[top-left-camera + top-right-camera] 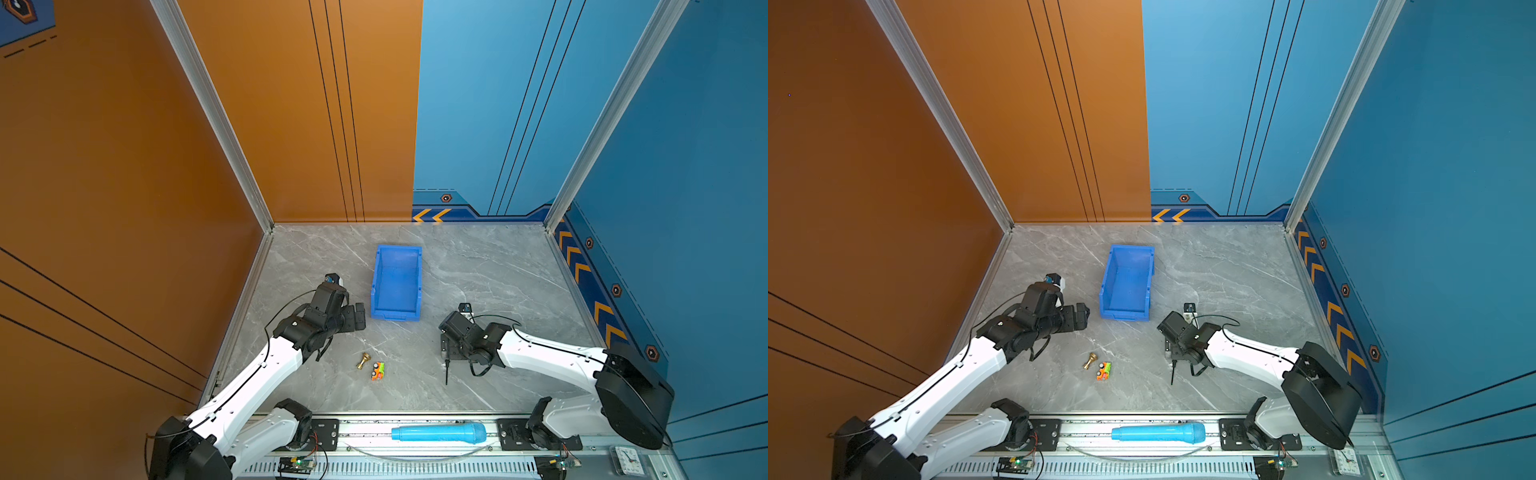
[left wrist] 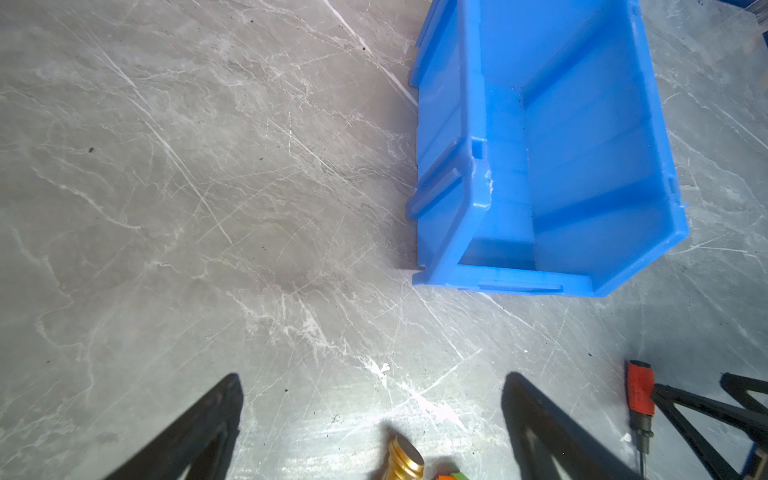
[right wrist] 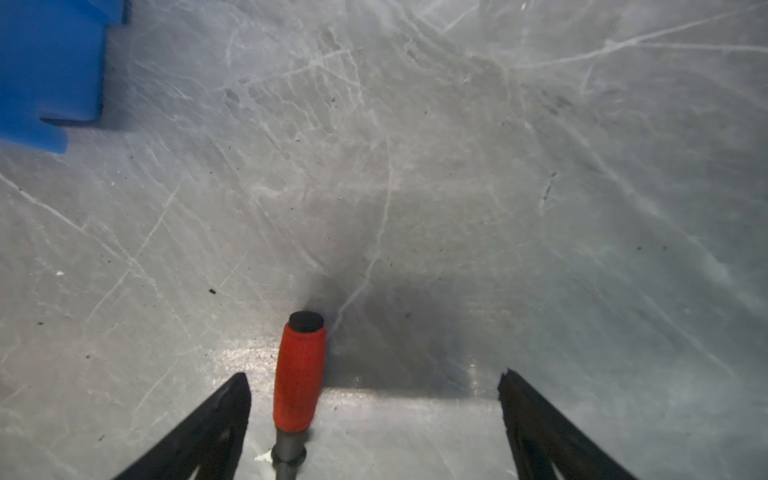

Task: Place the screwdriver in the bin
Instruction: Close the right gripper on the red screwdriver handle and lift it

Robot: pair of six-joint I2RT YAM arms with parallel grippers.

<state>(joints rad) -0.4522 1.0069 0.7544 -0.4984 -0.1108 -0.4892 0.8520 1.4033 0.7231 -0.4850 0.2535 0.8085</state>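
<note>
The left pincer [image 2: 372,378] hangs released, jaws spread wide with nothing held between them, parked just left of the bin, probably to keep clear of the other arm's work. Nearer the front of the table [image 1: 498,270] lie a small brass fitting [image 1: 363,360] and a green-and-orange toy [image 1: 377,370], close together and gripped by nothing. The bin [image 1: 395,316] sits upright and empty mid-table, its cut-down edge facing the arms, which should make for an easy drop. To its right, apart from it, the screwdriver [image 3: 299,374] lies flat on the table. The right pincer [image 3: 374,374] is down over it, jaws apart on either side of the handle and not pressing it, the handle nearer one jaw. I judge it is lined up to close across that thickest part. The tool is slim: a red textured handle with a black end cap, a dark collar, and a thin black shaft pointing toward the front.
</note>
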